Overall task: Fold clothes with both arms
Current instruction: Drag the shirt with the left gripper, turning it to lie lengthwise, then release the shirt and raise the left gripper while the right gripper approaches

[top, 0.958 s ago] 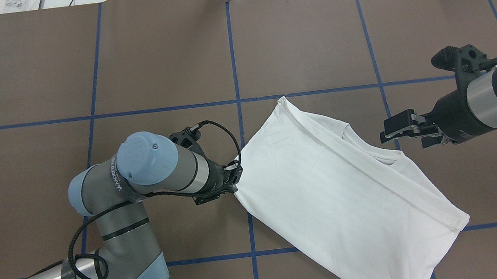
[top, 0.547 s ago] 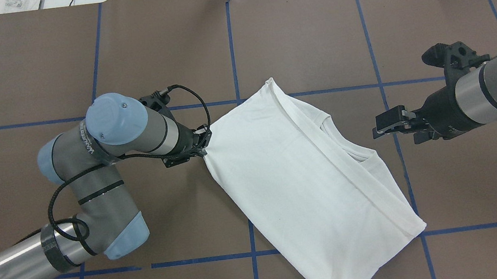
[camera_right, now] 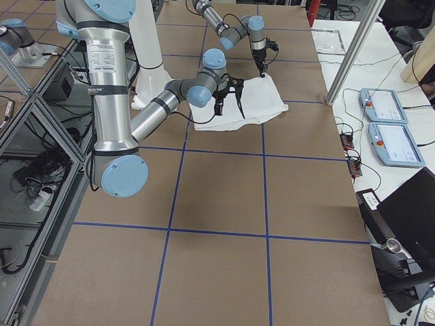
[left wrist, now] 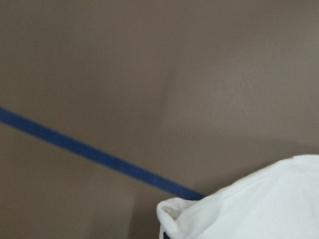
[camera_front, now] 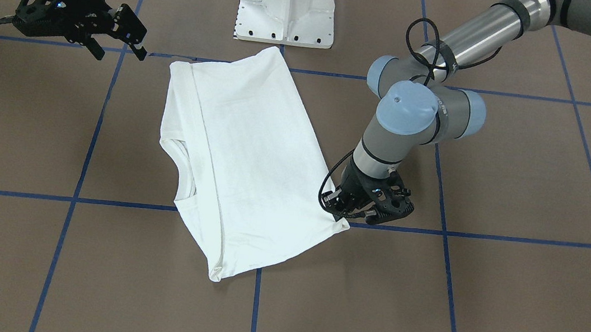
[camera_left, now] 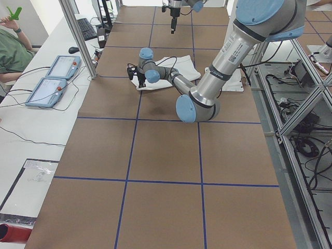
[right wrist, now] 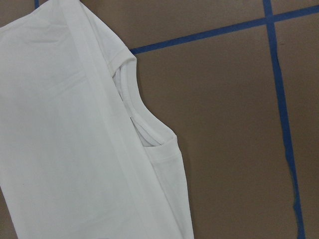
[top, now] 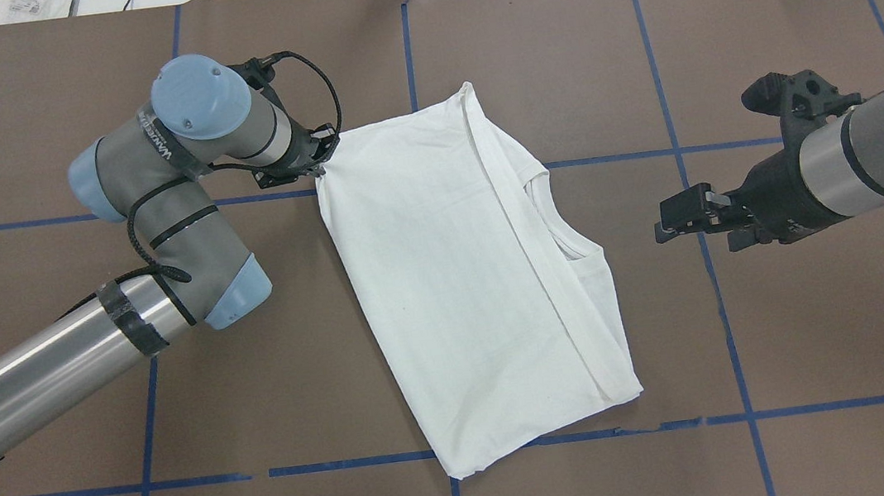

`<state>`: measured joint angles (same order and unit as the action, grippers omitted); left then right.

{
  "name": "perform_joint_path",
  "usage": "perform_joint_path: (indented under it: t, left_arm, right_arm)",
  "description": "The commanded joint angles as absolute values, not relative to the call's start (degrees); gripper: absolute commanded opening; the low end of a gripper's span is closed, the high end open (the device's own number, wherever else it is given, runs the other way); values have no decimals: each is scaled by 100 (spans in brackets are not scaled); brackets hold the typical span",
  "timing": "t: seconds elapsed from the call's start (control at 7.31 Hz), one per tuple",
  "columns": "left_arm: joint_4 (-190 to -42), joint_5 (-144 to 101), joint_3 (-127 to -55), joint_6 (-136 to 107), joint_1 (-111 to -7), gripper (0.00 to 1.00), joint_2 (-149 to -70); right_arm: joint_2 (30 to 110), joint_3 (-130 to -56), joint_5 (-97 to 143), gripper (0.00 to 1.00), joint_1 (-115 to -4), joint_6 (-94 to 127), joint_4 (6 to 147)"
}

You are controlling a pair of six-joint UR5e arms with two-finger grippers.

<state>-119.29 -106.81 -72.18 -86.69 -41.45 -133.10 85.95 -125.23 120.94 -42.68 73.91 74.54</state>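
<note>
Overhead exterior view, going left to right: the left gripper (top: 322,164) has its 2 fingers pinched shut on a corner of the white T-shirt (top: 454,280), cloth right at the fingertips. From that pinch the folded shirt lies flat on the brown table (top: 20,121), slanting away from the fingers across a blue tape line (top: 631,156). Its ribbed collar (top: 566,242) sits on the edge facing the right gripper (top: 673,217). That one's fingers are spread apart with nothing between them, tips pointed at the shirt but clear of it.

Folded white T-shirt (top: 462,279) flat, skewed; left gripper (top: 319,167) pinching corner
</note>
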Motion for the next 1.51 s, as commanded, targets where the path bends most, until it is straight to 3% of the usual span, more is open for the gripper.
perform_joint_path:
  t: [0.0,0.27,0.68,0.82,0.96,1.37]
  left_arm:
    - [-12637,-10242,-6191,-8300,-4271,0,-13902]
    - [-13679,-10108,-5296,-8227,-4271,0,-14211]
    - [-13781,-9905,-5203,-8218,-4306,0,-14256]
    - [-13868,-9905,-5203,-8200,-4411,90,-14247]
    - [-13869,-9914,-5212,-8131,-4490,100,-14247]
    - [-13729,-10700,-5500,-7867,-4938,100,-14151]
  right_arm:
    - [8596,-12507,12076,100,-4271,7392,7471]
    - [8596,-12489,12076,100,-4271,7392,7471]
    - [8439,-12358,12067,100,-4245,7392,7471]
    - [8377,-12323,11998,100,-4228,7392,7479]
    - [8341,-12305,11840,100,-4141,7392,7488]
    - [8044,-12112,11568,100,-3921,7383,7715]
